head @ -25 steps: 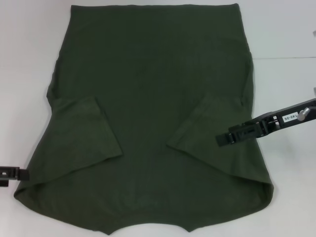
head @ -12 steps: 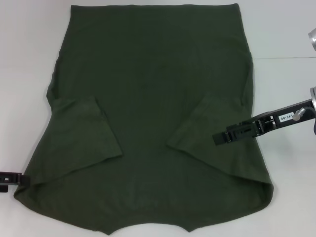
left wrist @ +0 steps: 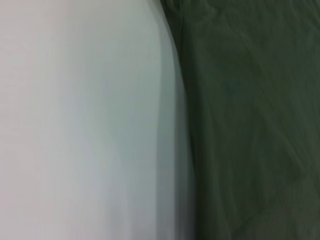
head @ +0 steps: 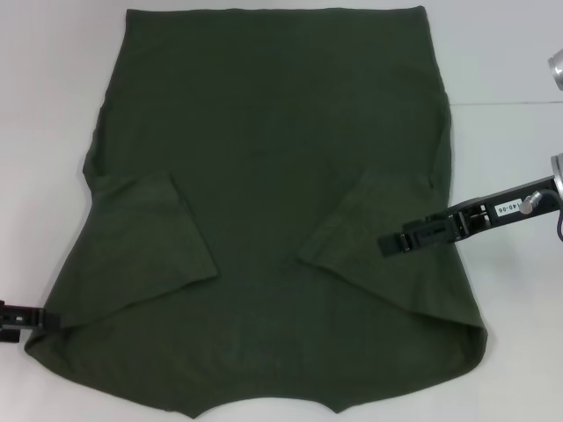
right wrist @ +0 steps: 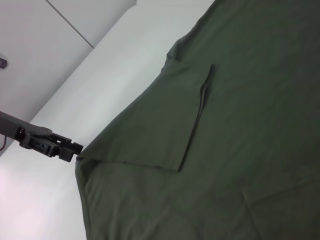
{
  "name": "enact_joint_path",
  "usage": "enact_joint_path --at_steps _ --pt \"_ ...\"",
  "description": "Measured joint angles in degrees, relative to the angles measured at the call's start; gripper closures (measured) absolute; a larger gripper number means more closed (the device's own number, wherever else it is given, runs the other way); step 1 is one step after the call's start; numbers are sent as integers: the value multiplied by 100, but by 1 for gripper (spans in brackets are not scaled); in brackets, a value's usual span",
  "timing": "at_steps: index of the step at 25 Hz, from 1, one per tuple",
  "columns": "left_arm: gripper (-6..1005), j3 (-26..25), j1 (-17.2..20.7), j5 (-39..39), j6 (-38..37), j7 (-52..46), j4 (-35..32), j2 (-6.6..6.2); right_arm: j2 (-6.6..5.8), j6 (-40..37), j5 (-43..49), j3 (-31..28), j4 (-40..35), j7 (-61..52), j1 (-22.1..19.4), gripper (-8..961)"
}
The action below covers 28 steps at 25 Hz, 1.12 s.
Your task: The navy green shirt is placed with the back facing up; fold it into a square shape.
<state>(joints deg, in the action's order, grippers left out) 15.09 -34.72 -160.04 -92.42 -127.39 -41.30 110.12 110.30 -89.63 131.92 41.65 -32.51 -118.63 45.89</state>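
Head view showed the large dark olive-green short-sleeved shirt of plain soft knit fabric (head: pixel 273 202) lying flat on the white bench (head: pixel 53 105), filling most of the middle. Both short sleeves were folded inward onto the body, one at the near left (head: pixel 145 233), one at the near right (head: pixel 369 233). The black left tool (head: pixel 35 316) lay low at the near left, touching the shirt's left edge close to its near corner; its fingers were apart. The black right tool (head: pixel 387 244) reached in from the right over the folded right sleeve, its tip above the cloth; whether its fingers were apart or together could not be told. From the right wrist view, the left tool (right wrist: pixel 75 149) met the shirt's corner.
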Motion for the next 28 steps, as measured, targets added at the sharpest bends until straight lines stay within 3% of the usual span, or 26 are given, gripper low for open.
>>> enact_joint_path --at_steps 28 --pt "120 307 -177 -22 45 -136 376 11 5 216 -9 -8 70 43 72 8"
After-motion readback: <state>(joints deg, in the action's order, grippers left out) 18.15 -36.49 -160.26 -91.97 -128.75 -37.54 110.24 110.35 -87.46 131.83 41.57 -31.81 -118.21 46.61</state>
